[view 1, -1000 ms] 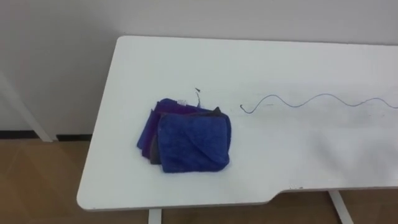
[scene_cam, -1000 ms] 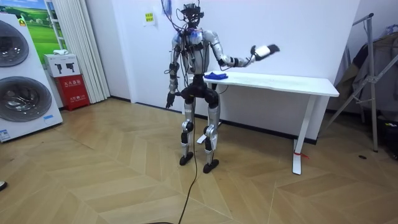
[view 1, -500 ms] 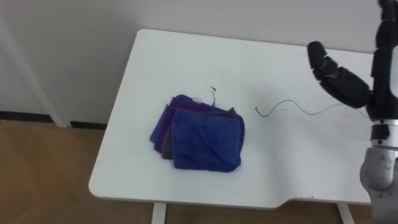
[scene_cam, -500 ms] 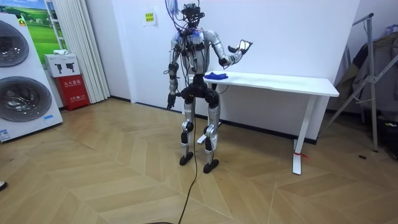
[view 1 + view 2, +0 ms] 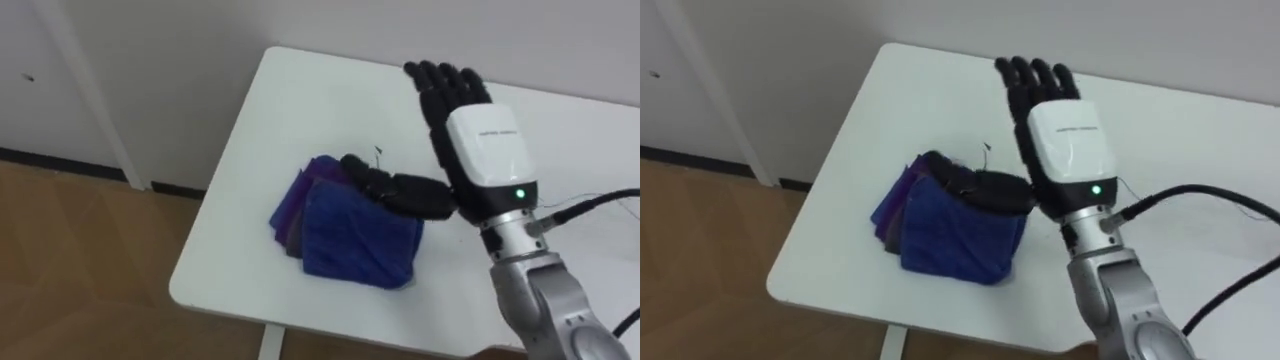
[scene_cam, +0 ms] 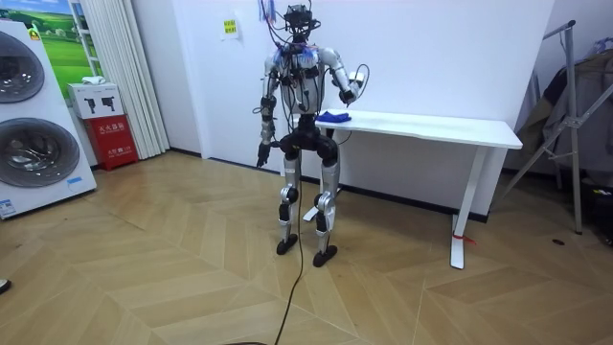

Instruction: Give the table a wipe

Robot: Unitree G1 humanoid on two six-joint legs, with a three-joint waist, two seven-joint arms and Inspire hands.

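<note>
Right hand [image 5: 485,160] open, uncurled, apparently hovering above blue cloth [image 5: 350,245] on bench [image 5: 290,100]. Recommend lowering squarely and gripping the folded stack whole.

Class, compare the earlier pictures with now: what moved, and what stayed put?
The right hand swung in from the right and now hovers open at the folded blue cloth, holding nothing. The cloth lies unmoved on the table; the left hand hangs by the robot's side.

cloth [image 5: 352,242] partly behind right hand [image 5: 484,152], table [image 5: 285,95] cut off
</note>
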